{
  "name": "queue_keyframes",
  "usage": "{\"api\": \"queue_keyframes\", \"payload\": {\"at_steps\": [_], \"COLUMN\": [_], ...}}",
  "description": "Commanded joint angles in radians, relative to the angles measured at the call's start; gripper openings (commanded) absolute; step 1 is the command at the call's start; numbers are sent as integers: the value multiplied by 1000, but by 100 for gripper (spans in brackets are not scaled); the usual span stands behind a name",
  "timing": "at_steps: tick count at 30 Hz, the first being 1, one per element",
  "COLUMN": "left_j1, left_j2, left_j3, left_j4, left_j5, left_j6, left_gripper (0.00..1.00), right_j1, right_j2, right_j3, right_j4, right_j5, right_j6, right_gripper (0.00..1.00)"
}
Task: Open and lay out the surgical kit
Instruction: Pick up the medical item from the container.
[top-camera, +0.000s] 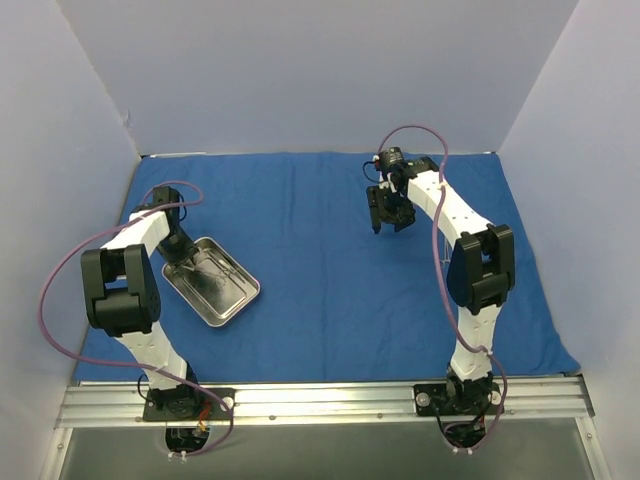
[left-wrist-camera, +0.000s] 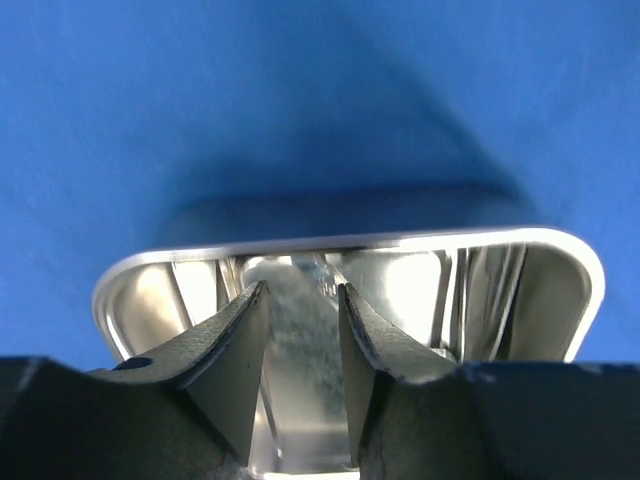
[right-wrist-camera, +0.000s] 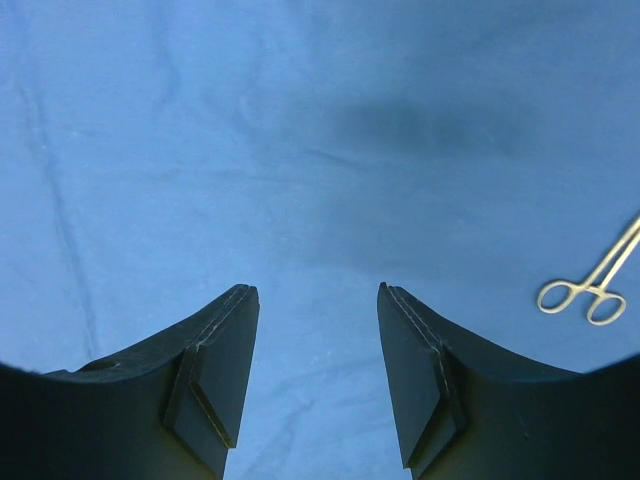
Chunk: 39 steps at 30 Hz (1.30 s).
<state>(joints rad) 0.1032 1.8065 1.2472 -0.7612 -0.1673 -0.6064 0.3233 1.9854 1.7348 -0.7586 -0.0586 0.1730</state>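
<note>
The cloth (top-camera: 330, 260) lies opened out flat and covers nearly the whole surface, with light creases across it. The tray (top-camera: 228, 300) sits on the cloth near the left edge of the surface, turned at an angle to that edge. Thin silvery instruments (top-camera: 208, 265) lie in its far half. The left arm (top-camera: 120, 290) bends down over the tray, and the left jaws reach inside it at the far left end. In the wrist view they stand part-way apart, tips low between the tray's (left-wrist-camera: 560, 300) shiny walls. Glare off the steel fills the gap, so I cannot tell whether they pinch an instrument or only stand over the tray floor. The right arm (top-camera: 480, 265) reaches toward the far middle of the surface. The right jaws hang above the cloth (right-wrist-camera: 300, 150), open, with nothing but blue fabric showing between them and clear of it. One pair of forceps (right-wrist-camera: 590, 287) lies on the cloth, apart from the tray, at the right edge of the right wrist view, ring handles toward the camera.
</note>
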Motion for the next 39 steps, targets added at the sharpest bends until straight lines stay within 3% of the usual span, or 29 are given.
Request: {"api": "queue_keyframes", "payload": {"at_steps": [1,14,21,22,27,33,39], "left_j1": [10,9,1,1,1,1,-13], "left_j2": [31,94,114,113,67,-33,-153], "left_j3": [29,44,32,25,20,76,81], "left_j4": [95,117,89,91,71,-9,-17], "left_j5": [-58,-93,-84,-84,-77,-60,54], "left_j6": [19,25,2,2,19,66,149], "left_gripper": [42,42,19,12,3,2,2], "right_j1": [7,3,3,3,5,8,17], "right_j2": [-68,-111,-131,-134,-131,-105,-54], "right_j3": [-27,-69,-69,-69,-58,-23,54], "right_j4": [-2,8,8,8,4,8,7], "right_j5": [-37,-23,-1,0,5,5,-58], "right_j6": [-17,-27,-30,-30,-27,-15,-3], "right_gripper": [51,50,50,50,50,50,46]}}
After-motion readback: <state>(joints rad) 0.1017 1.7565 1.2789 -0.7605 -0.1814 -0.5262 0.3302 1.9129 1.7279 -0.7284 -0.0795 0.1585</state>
